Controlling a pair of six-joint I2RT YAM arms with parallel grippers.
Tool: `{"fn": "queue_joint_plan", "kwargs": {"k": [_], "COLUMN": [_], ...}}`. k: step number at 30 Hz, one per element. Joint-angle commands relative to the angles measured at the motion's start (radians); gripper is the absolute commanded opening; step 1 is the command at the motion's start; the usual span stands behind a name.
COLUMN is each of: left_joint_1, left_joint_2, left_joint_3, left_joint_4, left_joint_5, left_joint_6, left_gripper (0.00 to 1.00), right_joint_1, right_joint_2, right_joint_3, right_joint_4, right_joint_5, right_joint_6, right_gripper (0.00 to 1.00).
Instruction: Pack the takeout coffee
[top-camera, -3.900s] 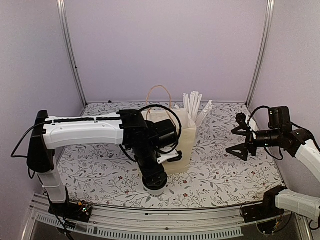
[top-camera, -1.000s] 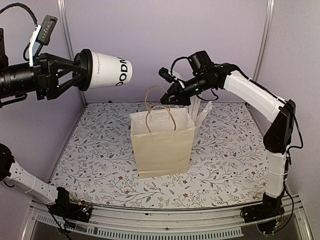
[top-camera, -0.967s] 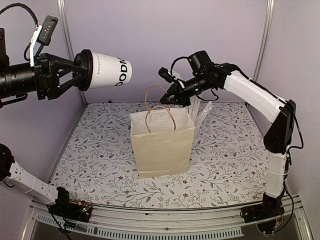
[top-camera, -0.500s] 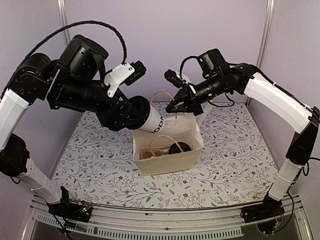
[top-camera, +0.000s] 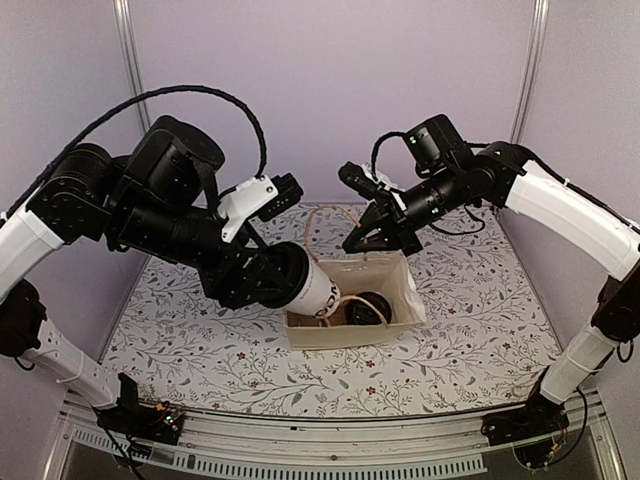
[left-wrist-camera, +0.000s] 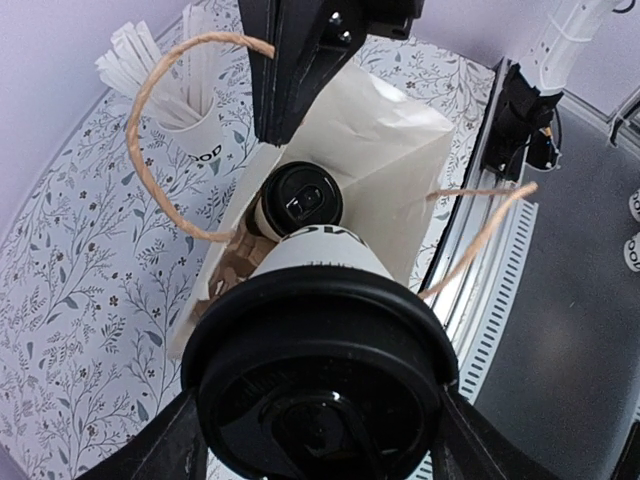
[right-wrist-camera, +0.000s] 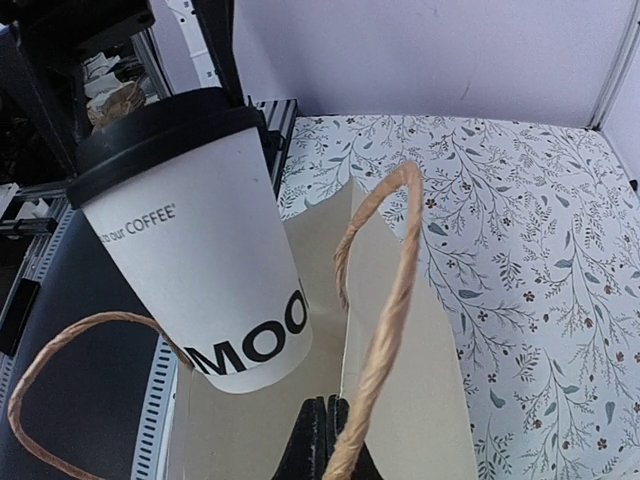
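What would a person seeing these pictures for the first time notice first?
In the centre of the top view, the left gripper holds the takeout coffee tilted at the mouth of the paper bag. The right gripper pinches the bag by a handle, and another black-lidded cup sits inside.

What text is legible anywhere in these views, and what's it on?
"our COFFEE'": small print high on the takeout coffee cup, right wrist view; the start of the line curves out of sight.
"MOO": big dark block letters low on that cup; the rest is hidden.
"OOD": on the straw cup, left wrist view; partial.
Embossing on the black lid: too blurred to read.
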Motion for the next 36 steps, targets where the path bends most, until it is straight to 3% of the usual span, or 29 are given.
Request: {"fn": "queue_joint_plan", "kwargs": {"k": [1, 16, 27, 36], "left_joint_1": [-0.044, -0.205, -0.318, -0.332], "left_joint_2": [0.069, 0.351, 0.418, 0.383], "left_joint_3": [0.015, 0.217, 0.290, 0.273], "left_joint_4": [0.043, -0.162, -0.191, -0.185], "left_joint_5": [-0.037, -0.328, -0.328, -0.386], "left_joint_6": [0.002, 0.100, 0.131, 0.082], "left_gripper": [0.44, 0.43, 0.44, 0.44], "right_joint_1": [0.010, 0.012, 0.014, 0.094], "right_joint_2": [-0.097, -0.171, -0.181, -0.144], "right_joint_3": [-0.062, -0.181, -0.135, -0.122], "right_joint_4": [-0.003, 0.006, -0.059, -0.125], "right_joint_5": [-0.082, -0.164, -0.222, -0.202], "right_joint_6": [-0.005, 0.004, -0.073, -0.151], "right_gripper": [0.00, 0.00, 0.00, 0.00]}}
